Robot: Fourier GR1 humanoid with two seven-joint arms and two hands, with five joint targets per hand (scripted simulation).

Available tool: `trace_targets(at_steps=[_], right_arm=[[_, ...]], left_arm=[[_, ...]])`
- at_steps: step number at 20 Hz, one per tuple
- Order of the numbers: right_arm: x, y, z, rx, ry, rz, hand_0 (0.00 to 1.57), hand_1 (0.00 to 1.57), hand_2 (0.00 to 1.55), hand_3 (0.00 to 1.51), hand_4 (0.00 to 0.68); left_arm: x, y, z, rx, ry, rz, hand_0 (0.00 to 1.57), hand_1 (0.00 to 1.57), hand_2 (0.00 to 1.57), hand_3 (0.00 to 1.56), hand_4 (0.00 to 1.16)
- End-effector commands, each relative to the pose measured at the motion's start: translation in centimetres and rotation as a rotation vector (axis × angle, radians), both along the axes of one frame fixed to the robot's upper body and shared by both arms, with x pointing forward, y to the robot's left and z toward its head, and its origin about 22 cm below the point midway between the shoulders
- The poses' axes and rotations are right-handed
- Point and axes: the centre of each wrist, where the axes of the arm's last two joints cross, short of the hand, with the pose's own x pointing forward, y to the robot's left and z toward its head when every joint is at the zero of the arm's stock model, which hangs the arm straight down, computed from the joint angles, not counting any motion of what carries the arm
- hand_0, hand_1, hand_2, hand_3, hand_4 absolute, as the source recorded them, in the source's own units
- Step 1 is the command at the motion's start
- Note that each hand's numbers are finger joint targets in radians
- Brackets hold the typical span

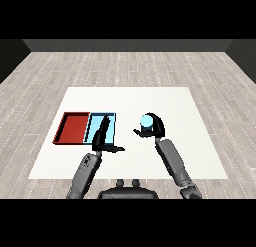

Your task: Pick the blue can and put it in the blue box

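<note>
Blue can (146, 122) held in the right hand (152, 130), fingers curled round it from behind and below, top face turned toward the head view. Carried clear of the table (150, 96), at about 3 o'clock from the blue tray (111, 122) and well apart from it. Probably lifted like this so as to pass over the tray's rim rather than drag across the table.

Left hand (102, 136) stretched forward across the blue tray, nearly to its far rim, fingers straight and relaxed, thumb pointing off toward 3 o'clock, holding nothing. Seemingly parked there, though it overlaps the very spot meant for the can; likely needs clearing or steering round.

Red tray (74, 127) lying at 9 o'clock of the blue one, edges touching, nothing seen inside.

Judged as mid-carry: can picked, not yet placed. Next move calls for travel toward 9 o'clock, then lowering into the blue tray, with care not to clip the left hand.
</note>
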Motion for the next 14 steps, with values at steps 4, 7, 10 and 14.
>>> trace_targets(at_steps=[4,7,10,14], right_arm=[[-1.7,2.0,1.1,0.005,-0.025,0.035,1.45,1.45,1.47,1.39,0.576],[0.7,4.1,1.6,0.029,-0.023,0.066,1.45,1.45,1.47,1.38,0.547],[0.0,3.1,1.2,0.034,-0.030,0.061,1.45,1.45,1.46,1.37,0.550],[0.1,5.0,2.5,0.046,-0.037,0.070,1.44,1.44,1.46,1.36,0.553]], left_arm=[[2.0,-2.4,1.1,0.026,-0.009,-0.027,0.00,0.00,0.00,0.00,0.00],[1.1,-2.0,-2.2,0.022,0.018,-0.050,0.00,0.00,0.00,0.00,0.00],[1.0,-1.8,-2.3,0.025,0.027,-0.057,0.00,0.00,0.00,0.00,0.00],[1.8,-5.3,-0.8,0.039,0.059,-0.058,0.00,0.00,0.00,0.00,0.00]])
